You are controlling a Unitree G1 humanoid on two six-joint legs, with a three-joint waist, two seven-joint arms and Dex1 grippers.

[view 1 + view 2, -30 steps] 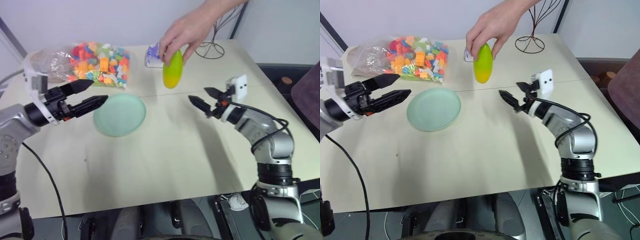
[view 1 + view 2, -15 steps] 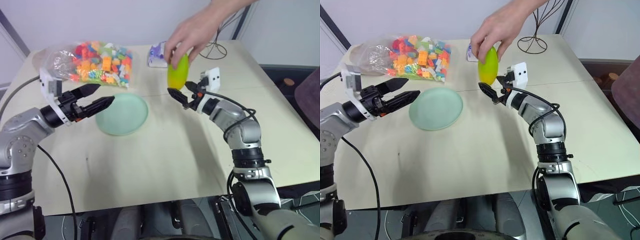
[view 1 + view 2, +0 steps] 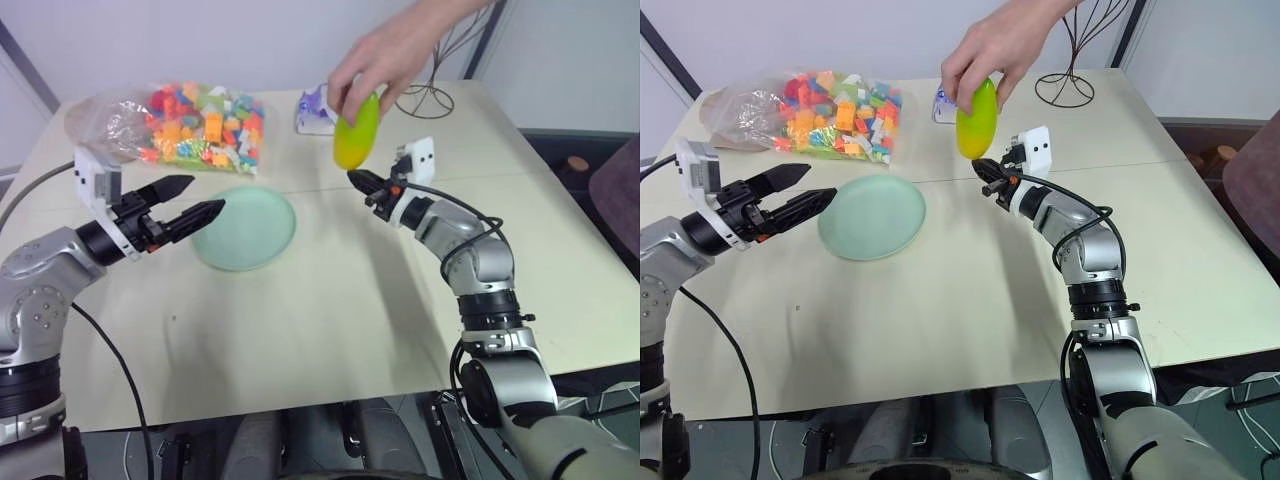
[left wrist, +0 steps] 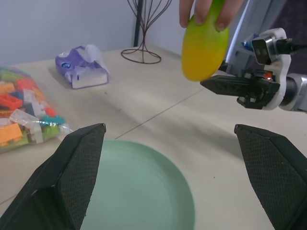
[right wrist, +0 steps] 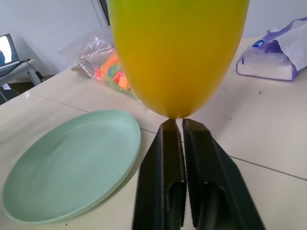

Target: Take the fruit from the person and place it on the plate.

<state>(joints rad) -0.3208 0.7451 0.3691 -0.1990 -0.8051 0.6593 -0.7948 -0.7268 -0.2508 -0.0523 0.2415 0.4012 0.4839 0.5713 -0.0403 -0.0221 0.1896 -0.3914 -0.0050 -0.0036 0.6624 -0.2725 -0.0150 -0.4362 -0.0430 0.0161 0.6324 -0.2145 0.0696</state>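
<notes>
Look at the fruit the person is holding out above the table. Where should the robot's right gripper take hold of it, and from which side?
Probably the lower half of the fruit, from below and the robot's side. The person's hand covers its top, and it hangs upright with the rounded lower end bare. The right gripper sits shut just under that end, so it must open first.

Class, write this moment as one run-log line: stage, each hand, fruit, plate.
stage: handover, fruit not taken | right hand: shut, just under fruit | left hand: open, beside plate | fruit: in person's hand | plate: empty
</notes>
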